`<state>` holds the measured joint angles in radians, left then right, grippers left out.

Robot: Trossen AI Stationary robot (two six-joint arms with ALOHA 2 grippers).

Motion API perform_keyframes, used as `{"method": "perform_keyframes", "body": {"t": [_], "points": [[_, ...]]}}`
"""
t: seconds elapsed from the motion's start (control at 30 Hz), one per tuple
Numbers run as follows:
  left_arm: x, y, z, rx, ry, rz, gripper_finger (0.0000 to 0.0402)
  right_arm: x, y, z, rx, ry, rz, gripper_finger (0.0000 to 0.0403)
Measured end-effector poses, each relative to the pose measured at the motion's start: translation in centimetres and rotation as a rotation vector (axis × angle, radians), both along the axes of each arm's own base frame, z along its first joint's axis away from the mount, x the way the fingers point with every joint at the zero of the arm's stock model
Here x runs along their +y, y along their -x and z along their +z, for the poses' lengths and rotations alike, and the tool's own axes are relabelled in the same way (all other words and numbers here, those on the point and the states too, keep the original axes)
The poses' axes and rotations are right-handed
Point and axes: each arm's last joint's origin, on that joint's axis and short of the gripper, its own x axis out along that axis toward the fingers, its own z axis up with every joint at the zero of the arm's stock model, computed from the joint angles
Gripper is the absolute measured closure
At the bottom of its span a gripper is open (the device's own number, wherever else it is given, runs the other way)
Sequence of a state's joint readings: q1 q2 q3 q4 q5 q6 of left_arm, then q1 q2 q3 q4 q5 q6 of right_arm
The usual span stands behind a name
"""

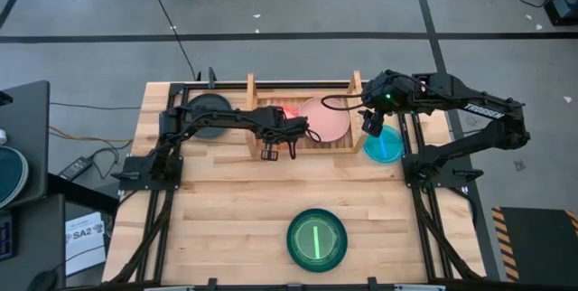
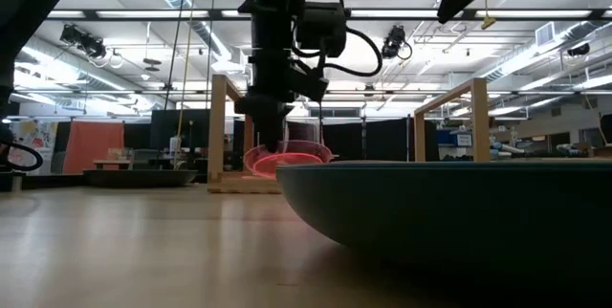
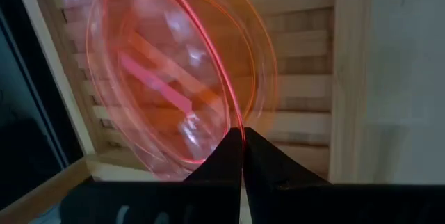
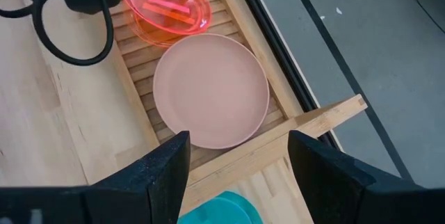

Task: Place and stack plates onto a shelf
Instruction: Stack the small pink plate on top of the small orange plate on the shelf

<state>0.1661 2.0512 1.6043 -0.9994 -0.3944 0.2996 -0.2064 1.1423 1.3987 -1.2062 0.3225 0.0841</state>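
While the high view shows six plates, the left gripper (image 1: 281,146) pinches the translucent orange plate (image 1: 289,113) on the shelf (image 1: 257,83), pink plate (image 1: 327,119) at 3 o'clock. Right wrist: right gripper (image 4: 236,172) part open, empty, cyan plate (image 4: 219,210) below.

The shelf (image 1: 303,143) stands at the far middle of the table (image 1: 226,210). Two plates lie on its slats: a small plate (image 1: 287,113) toward its left end and a wider plate (image 1: 325,119) just to its right, rims overlapping. The left claw (image 3: 243,147) is closed on the small plate's rim. A third plate (image 1: 384,145) lies on the table off the shelf's right end, under the right claw (image 1: 371,126). A fourth plate (image 1: 209,115) lies left of the shelf, and a fifth plate (image 1: 317,239) sits near the table's front edge.
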Motion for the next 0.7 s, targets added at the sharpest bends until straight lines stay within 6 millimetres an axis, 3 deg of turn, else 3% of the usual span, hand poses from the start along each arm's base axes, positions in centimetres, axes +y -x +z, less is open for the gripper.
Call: {"method": "perform_keyframes", "body": {"t": [0.5, 0.7], "points": [[0.27, 0.23, -1.02, -0.006, -0.002, 0.008, 0.0391, 0.0, 0.0, 0.0, 0.0, -0.001, 0.0, 0.0155], [0.27, 0.23, -1.03, -0.006, -0.002, 0.008, 0.0349, 0.01, 0.0, 0.0, 0.0, -0.001, 0.001, 0.0155]]}}
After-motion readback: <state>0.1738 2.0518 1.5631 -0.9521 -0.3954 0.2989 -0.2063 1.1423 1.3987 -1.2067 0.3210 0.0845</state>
